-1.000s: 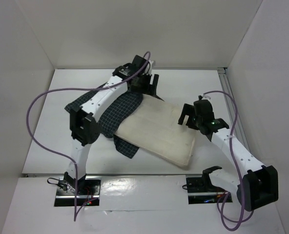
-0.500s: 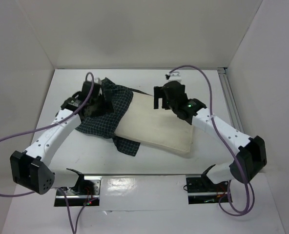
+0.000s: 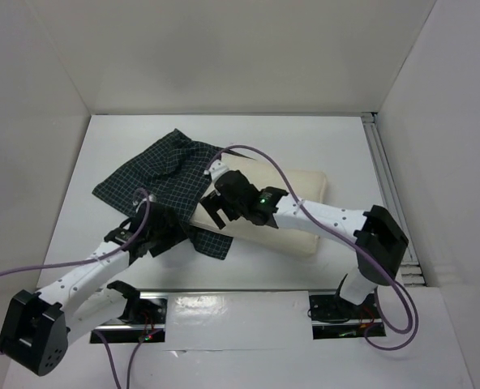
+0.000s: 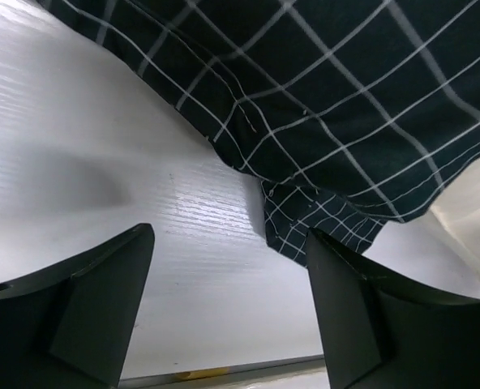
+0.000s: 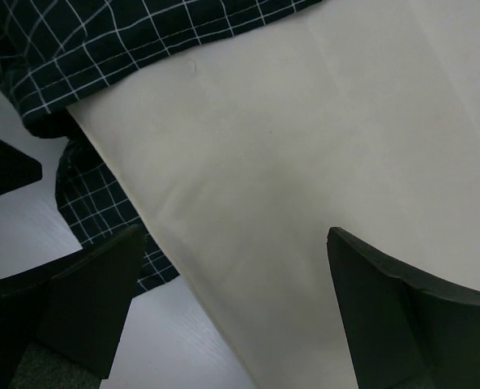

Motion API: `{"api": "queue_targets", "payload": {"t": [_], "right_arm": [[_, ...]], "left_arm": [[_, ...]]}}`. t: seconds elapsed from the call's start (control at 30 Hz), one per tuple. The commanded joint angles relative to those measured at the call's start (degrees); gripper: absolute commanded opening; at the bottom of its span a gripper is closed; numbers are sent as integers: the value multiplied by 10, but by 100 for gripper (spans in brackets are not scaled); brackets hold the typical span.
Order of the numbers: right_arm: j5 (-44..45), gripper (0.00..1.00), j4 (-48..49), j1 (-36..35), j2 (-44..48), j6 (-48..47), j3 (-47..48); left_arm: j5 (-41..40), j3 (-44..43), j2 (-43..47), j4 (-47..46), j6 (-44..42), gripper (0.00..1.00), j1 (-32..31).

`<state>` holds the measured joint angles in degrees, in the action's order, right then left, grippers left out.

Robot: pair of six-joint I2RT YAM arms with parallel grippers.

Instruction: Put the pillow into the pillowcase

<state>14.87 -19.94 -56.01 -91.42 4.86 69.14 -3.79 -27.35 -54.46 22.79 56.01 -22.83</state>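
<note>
White tabletop point(image 3: 321, 138) carries the cream pillow point(image 3: 298, 182), its left end tucked under the checked pillowcase point(image 3: 155, 174). The left gripper point(image 4: 229, 235) hovers wide open and empty at the pillowcase's near corner; the right gripper point(image 5: 233, 235) hangs wide open, holding nothing, over the pillow's near-left edge. Doing this well probably means pinching a single hem layer to open the mouth while the other arm feeds the pillow in.

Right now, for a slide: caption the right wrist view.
Open right claw above cream pillow, checked pillowcase overlapping its edge.
</note>
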Motion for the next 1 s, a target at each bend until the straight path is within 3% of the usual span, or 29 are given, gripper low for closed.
{"api": "queue_targets", "payload": {"t": [0.0, 0.17, 0.27, 0.5, 0.63, 0.67, 0.7, 0.8, 0.87, 0.97], "right_arm": [[-3, 100, 13, 1, -27, -20, 37], [-21, 100, 13, 8, -34, -9, 43], [-34, 100, 13, 20, -34, -4, 43], [-54, 100, -11, 31, -40, -9, 43], [-80, 100, -5, 31, -68, -20, 25], [-91, 100, 11, 31, -82, -20, 19], [-101, 97, 11, 38, -91, -20, 19], [-113, 33, 21, 44, -128, 0, 33], [-101, 0, 14, 66, -143, 15, 76], [-80, 0, 9, 92, -135, 36, 131]], "left_arm": [[19, 33, 1, -96, 23, 88, -19], [19, 72, 10, -179, 12, 84, -69], [-15, 62, -31, -180, 12, 80, -83], [-8, 56, -100, -227, 27, 64, -88], [-18, 44, -116, -210, 32, 26, -88], [-18, 36, -116, -210, 32, 0, -88], [-18, 31, -123, -202, 32, 0, -88], [-3, 24, -118, -205, 10, 0, -88], [22, 11, -107, -223, -7, 0, -93], [83, -31, -115, -252, -40, 0, -93]]}}
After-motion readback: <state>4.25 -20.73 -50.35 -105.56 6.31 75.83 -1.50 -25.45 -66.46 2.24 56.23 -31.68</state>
